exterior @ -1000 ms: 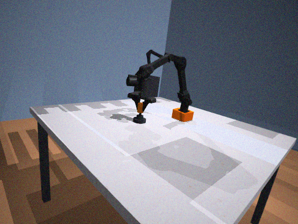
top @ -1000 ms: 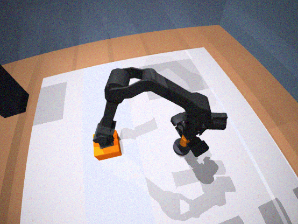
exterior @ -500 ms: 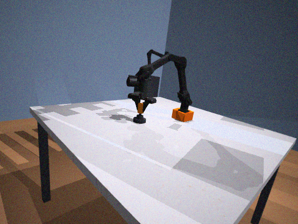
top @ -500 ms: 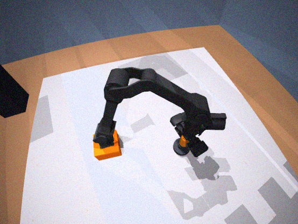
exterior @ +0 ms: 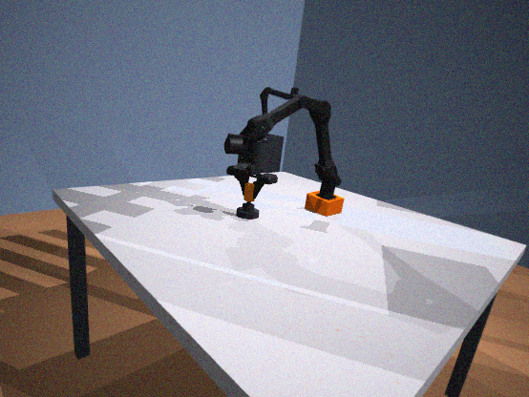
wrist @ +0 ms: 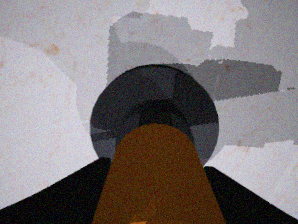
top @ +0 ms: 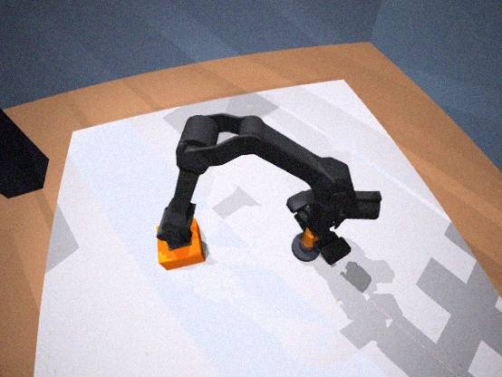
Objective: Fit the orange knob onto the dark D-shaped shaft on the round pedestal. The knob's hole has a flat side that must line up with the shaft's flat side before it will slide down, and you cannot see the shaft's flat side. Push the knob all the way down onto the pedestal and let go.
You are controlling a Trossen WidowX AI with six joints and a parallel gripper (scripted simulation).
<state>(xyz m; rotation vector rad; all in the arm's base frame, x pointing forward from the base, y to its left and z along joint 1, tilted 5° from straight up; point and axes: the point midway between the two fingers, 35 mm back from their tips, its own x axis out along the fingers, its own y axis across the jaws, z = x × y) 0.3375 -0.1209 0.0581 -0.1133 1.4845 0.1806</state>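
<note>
The black parallel-jaw gripper (exterior: 248,192), clamped on the upright orange cylindrical knob (exterior: 248,191), holds it directly above the dark round pedestal (exterior: 247,212); in the wrist view the pedestal lies in the centre, apparently not yet seated.

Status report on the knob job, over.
Gripper shut on orange knob. Knob above pedestal, not seated. Nothing blocking.

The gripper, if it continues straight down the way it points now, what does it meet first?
Probably the dark shaft on the round pedestal. The gripper, shut on the orange knob, points down at it; the knob would touch first, though the gap is hard to judge.
</note>
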